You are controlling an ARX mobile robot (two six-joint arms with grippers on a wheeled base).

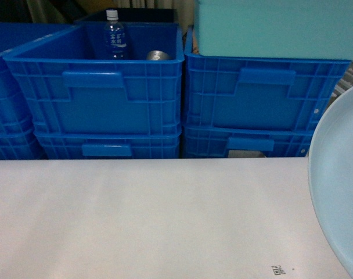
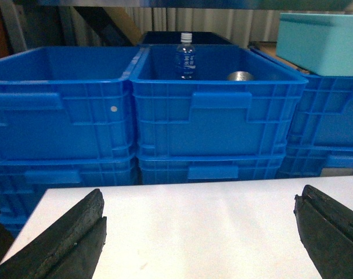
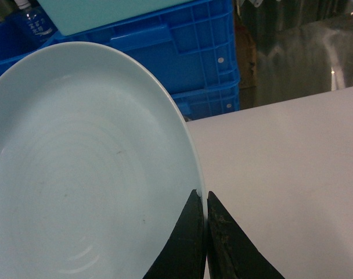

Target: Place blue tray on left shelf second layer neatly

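Blue tray [image 3: 78,168] is in our right gripper [image 3: 206,232], jaws pinching its rim at the edge, tray held up above the white tabletop [image 1: 153,215] on the right side of the head view. Left gripper [image 2: 200,232] hangs empty over the tabletop, jaws spread wide. Ahead of us: stacked blue crates [image 1: 101,99], one holding a water bottle [image 1: 115,36] and a metal can [image 1: 158,56], with a turquoise box [image 1: 275,26] on the right stack. For the carry, we'd keep the tray level and move slowly, since an edge pinch looks like it could let the tray pivot, and we'd clear the crate tops before going left. Shelf frame and its tiers aren't visible in any view, so we can't tell where the second layer sits or whether it has free space. Most of the tray is cut off in the head view.
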